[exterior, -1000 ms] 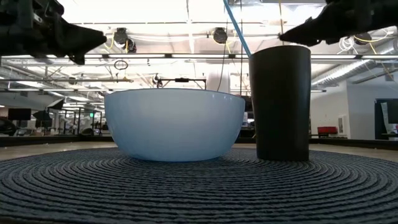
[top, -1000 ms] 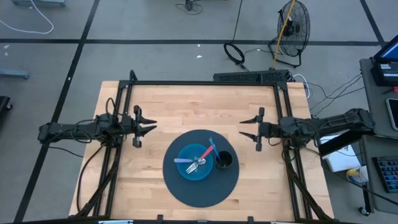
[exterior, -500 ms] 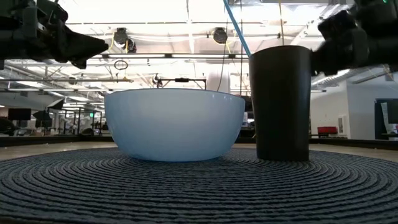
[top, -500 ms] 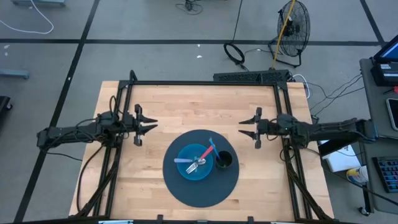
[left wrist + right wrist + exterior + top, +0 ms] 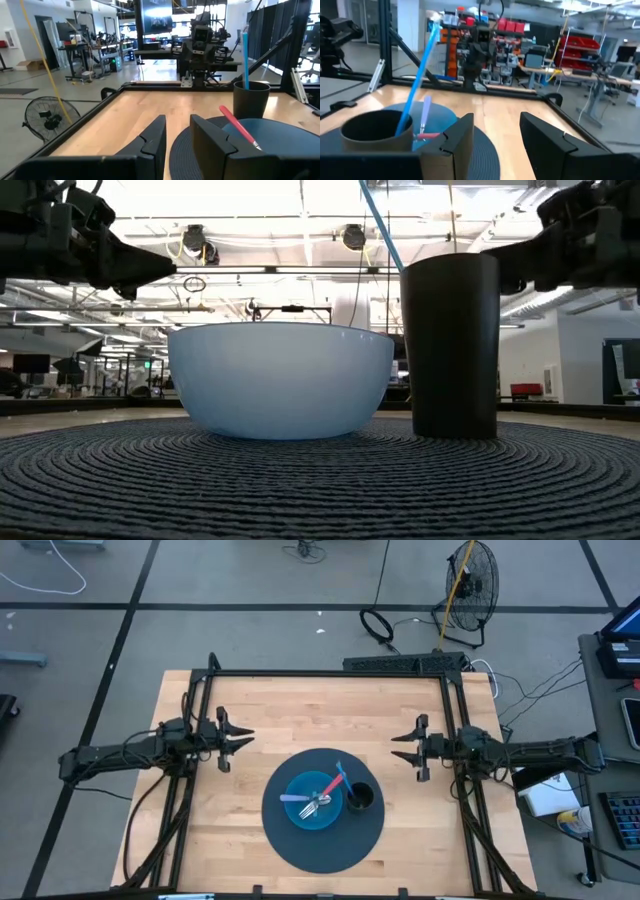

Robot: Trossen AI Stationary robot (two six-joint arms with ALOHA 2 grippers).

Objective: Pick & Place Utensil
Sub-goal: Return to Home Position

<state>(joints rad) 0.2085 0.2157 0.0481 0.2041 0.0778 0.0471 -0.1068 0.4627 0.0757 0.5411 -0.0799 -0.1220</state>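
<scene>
Find blue straw (image 5: 340, 769) leaning in black cup (image 5: 359, 798), at 3 o'clock of blue bowl (image 5: 295, 816), both on round mat (image 5: 300, 845) toward 6 o'clock of bench (image 5: 300, 710). Judge straw v. light, thin, slick, prob. crushable: pinch softly mid-shaft, above cup rim. Expect easy tipping of cup w/ side pull. See left claw (image 5: 247, 741) at 10 o'clock of mat, right claw (image 5: 398, 747) at 2 o'clock, both part-open, empty.
</scene>
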